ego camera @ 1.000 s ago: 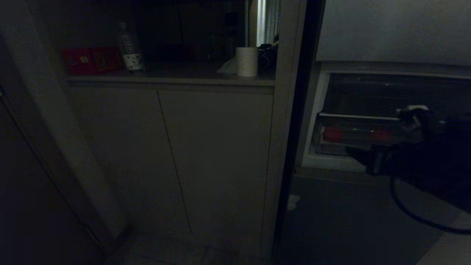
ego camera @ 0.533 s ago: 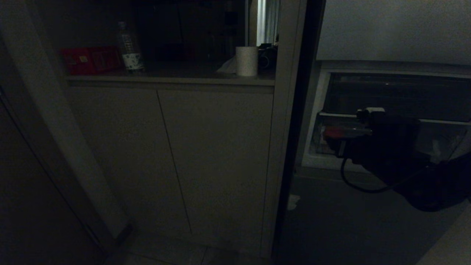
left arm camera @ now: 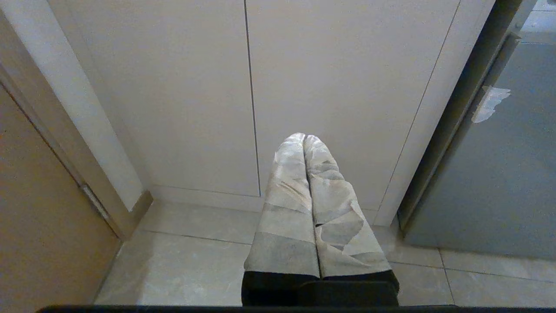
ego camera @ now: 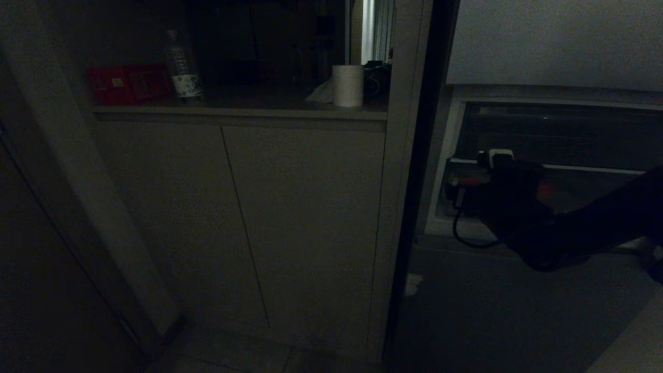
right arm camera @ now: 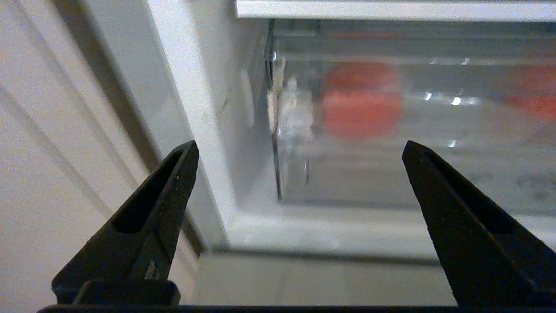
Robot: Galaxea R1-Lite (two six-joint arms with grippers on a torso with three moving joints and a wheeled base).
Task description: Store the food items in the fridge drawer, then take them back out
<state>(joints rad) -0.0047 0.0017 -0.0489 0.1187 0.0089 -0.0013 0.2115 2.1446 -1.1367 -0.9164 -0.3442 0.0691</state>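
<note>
Behind the clear plastic front of the fridge drawer (right arm camera: 391,130) sit two rounded red food items (right arm camera: 362,102), blurred through the glossy wall: one near the drawer's left end, the other (right arm camera: 536,93) further toward its right. The right gripper (right arm camera: 299,145) hangs just before that front with its dark, tapered, finely textured fingers (right arm camera: 173,182) spread wide and empty. The left gripper (left arm camera: 306,139), wrapped in pale creased tape, points at smooth cabinet doors (left arm camera: 173,87) above the tiled floor (left arm camera: 195,261), its fingers pressed together.

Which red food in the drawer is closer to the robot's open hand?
The red food item near the fridge drawer's end wall; it lies between the right hand's fingertips in its view. The other sits farther along.
</note>
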